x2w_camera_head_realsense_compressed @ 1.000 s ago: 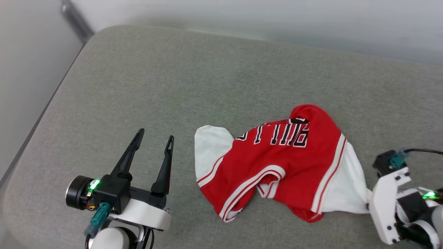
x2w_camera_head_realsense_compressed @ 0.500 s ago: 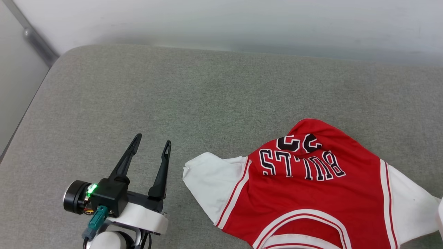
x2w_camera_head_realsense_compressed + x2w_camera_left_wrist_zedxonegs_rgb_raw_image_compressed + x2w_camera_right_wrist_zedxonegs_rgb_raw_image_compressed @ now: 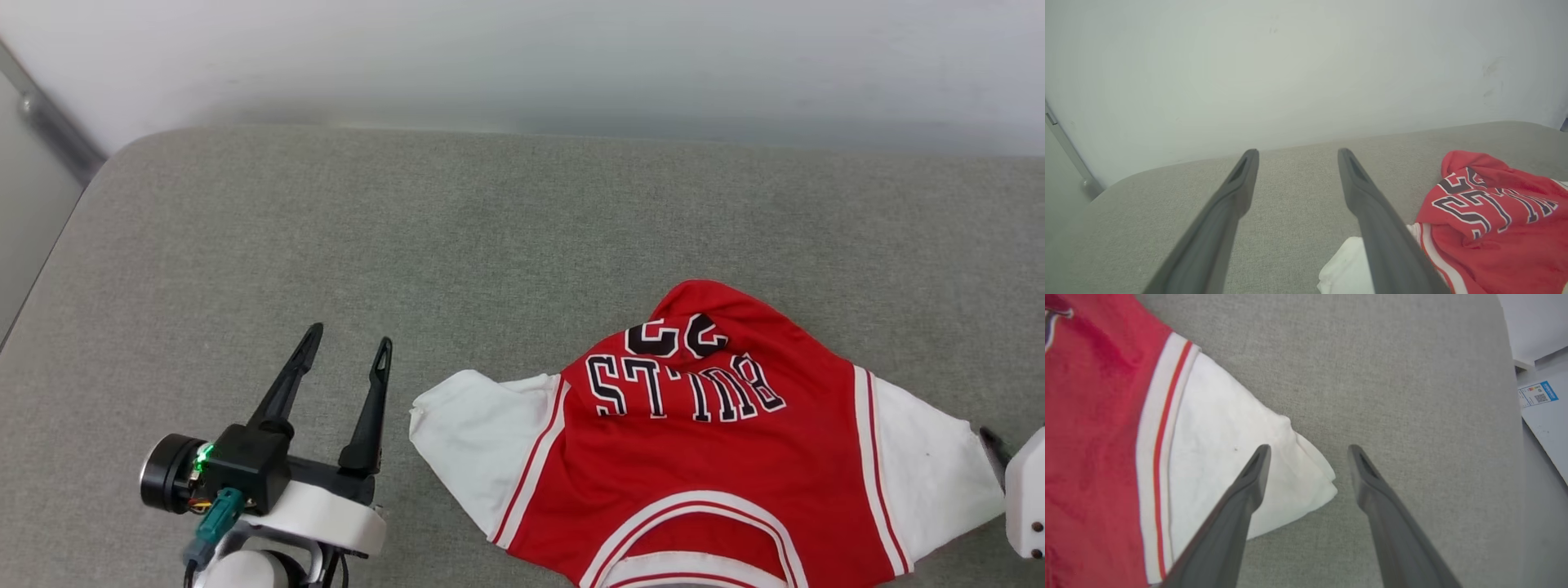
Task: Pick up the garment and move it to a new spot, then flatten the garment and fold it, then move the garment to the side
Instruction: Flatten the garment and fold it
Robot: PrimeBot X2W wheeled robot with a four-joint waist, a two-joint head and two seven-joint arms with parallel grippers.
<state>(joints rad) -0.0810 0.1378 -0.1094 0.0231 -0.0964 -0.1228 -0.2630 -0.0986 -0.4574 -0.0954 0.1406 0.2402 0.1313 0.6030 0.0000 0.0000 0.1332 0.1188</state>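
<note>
Loosely spread garment (image 3: 710, 474) on grey cushion (image 3: 326, 245), right claw (image 3: 1309, 451) parted

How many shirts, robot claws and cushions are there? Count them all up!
Shirts: 1, the garment
Claws: 2, the left gripper and the right gripper
Cushions: 1, the grey cushion
Total: 4

**Lighting:** bright, even, diffuse.

**Shadows:** weak and soft-edged, mostly in the folds of the garment (image 3: 702, 490).

**Head view:** crisp on the grey cushion (image 3: 490, 245). The wall (image 3: 522, 65) along the top is hazy. A green lamp (image 3: 201, 454) blooms slightly.

**Wrist views:** the fingers of the left gripper (image 3: 1294, 151) and the right gripper (image 3: 1308, 447) go soft toward the bottom edge (wide-angle stretch). Red cloth at the left edge of the right wrist view is smeared. Corners dim a little.
</note>
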